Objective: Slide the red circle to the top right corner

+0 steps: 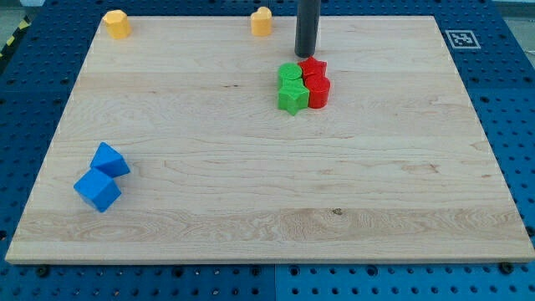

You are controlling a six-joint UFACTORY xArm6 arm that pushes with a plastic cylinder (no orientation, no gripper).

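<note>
A pale wooden desk (251,192) is lying on a blue pegboard. My tip (305,53) is resting just at 12 o'clock of a tight cluster: red star (313,68), red circle (318,91) beneath it, green circle (290,73) and green star (292,98) at 9 o'clock. The red circle is round, showing no long axis or heading. There is no hand, only a rod.

This looks like a lab for testing a robot. A wooden bench (251,192) lies on a blue board full of holes (501,100), with a black-and-white marker (461,38) in one corner.
</note>
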